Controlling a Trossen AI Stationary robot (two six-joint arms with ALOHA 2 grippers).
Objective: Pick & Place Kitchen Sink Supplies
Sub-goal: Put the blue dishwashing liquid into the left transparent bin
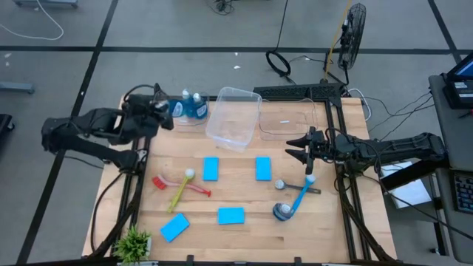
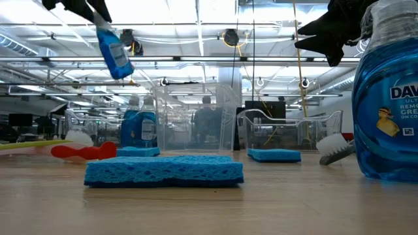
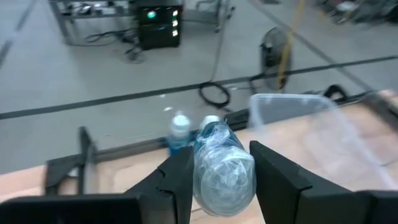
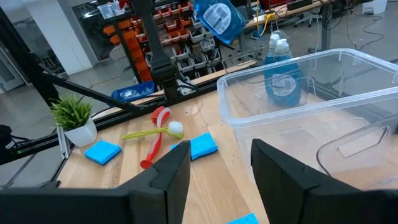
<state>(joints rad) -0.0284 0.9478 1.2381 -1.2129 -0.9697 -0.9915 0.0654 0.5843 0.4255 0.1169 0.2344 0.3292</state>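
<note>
My left gripper (image 1: 164, 112) is at the table's far left and is shut on a small blue soap bottle (image 2: 117, 55), raised above the table. Two more blue bottles (image 1: 196, 108) stand on their bases just beyond it, inside a clear bin. My right gripper (image 4: 217, 180) hangs open above the table's right side, near the right bin, touching nothing. Another bottle (image 1: 281, 211) sits near the front. Several blue sponges, such as one (image 1: 211, 168), lie flat. A red brush (image 1: 194, 189), a yellow-green brush (image 1: 179, 193) and a blue brush (image 1: 299, 196) lie on the wood. My left gripper pinches the bottle's clear upper part (image 3: 222, 167), near the cap, between its two fingers (image 3: 180, 180), one on each side. The fingers come roughly level from the table's left. The bottle is lifted clear and hangs tilted below the fingers, its base (image 2: 127, 70) lowest.
Three clear plastic bins (image 1: 235, 118) (image 1: 288, 122) stand along the far side. A small green potted plant (image 1: 133, 240) sits at the near left corner. A dark-handled brush (image 1: 295, 188) lies beside the blue one. Bare wood shows between the sponges.
</note>
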